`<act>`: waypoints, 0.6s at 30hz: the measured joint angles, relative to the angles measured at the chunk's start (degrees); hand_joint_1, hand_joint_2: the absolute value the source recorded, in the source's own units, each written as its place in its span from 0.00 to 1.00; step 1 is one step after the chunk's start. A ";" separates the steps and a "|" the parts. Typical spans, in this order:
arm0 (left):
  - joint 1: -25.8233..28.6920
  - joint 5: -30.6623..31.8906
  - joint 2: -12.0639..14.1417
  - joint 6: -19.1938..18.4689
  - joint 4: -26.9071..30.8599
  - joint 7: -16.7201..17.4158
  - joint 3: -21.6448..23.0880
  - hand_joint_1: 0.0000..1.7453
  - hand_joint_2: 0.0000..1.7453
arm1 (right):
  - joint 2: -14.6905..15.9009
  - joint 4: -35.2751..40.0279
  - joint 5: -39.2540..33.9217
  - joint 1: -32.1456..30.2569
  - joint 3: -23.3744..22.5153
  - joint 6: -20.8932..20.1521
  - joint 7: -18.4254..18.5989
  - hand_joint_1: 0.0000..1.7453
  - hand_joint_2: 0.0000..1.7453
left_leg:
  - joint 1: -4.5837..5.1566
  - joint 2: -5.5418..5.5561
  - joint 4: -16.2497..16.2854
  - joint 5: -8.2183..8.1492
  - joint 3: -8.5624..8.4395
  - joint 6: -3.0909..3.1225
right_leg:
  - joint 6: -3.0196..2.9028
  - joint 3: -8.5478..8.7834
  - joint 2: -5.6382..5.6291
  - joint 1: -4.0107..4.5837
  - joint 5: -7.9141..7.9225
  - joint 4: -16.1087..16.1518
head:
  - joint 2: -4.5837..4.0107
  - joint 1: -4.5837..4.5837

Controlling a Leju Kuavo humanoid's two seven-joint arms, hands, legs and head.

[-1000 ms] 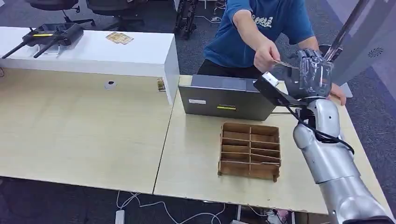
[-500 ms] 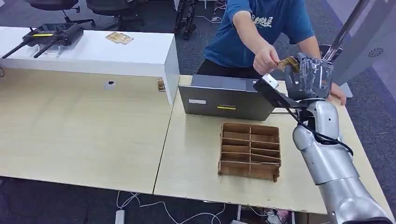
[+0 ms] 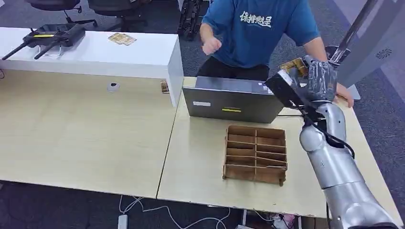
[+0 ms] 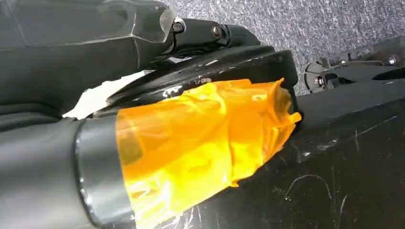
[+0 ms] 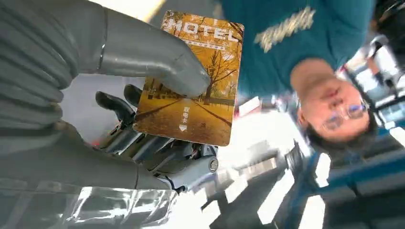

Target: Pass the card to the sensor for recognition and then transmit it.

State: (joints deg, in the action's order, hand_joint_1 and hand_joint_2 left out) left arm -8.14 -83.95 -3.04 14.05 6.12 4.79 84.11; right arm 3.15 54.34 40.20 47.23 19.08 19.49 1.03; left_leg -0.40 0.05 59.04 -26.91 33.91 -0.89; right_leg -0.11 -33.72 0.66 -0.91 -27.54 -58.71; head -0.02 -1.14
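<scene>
My right hand (image 3: 319,76) is raised over the far right of the table, beside the right end of a grey laptop. It holds a yellow motel card (image 3: 293,65) upright. In the right wrist view the thick grey thumb (image 5: 143,52) presses the card (image 5: 200,119) against the dark fingers; the card shows an autumn-tree picture and the word MOTEL. My left hand (image 4: 95,162) appears as dark and grey parts with orange tape around one of them; how its fingers lie is unclear.
A person in a blue shirt (image 3: 258,28) stands behind the table, one fist (image 3: 210,46) drawn near the chest, the other hand (image 3: 345,95) on the table edge. A wooden compartment tray (image 3: 256,153) sits in front of the laptop. A white counter (image 3: 95,52) stands at the back left.
The person's hand has let go of the card and pulled back toward the chest. My right hand now holds the card alone and has turned slightly.
</scene>
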 joint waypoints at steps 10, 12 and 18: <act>0.00 -0.68 0.02 0.07 0.00 -0.15 0.00 0.00 0.00 | -2.01 0.02 -14.41 0.01 -4.48 -1.59 -2.18 1.00 1.00 | 0.00 0.01 0.00 0.00 0.00 0.00 | 0.00 0.01 0.01 0.00 0.00 0.00 | 0.00 -0.02; 0.00 -0.79 0.02 0.09 0.00 -0.15 0.00 0.00 0.00 | -2.27 0.02 -16.81 0.02 -5.42 -1.81 -2.45 1.00 1.00 | 0.00 0.00 0.00 0.00 0.00 0.00 | 0.00 0.01 0.00 0.00 0.00 0.00 | 0.00 -0.02; -0.01 -0.90 0.02 0.07 0.00 -0.15 0.00 0.00 0.00 | -2.53 0.02 -17.75 0.02 -6.49 -2.01 -2.84 1.00 1.00 | 0.00 0.00 0.00 0.00 0.00 0.00 | 0.00 0.01 0.00 0.00 0.00 0.00 | 0.00 -0.02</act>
State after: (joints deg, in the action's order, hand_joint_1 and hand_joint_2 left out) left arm -8.15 -84.85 -3.02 14.12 6.12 4.63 84.11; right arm 0.61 54.36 22.45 47.25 12.59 17.49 -1.81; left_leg -0.40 0.05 59.04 -26.91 33.90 -0.89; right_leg -0.11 -33.71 0.66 -0.91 -27.54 -58.71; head -0.02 -1.16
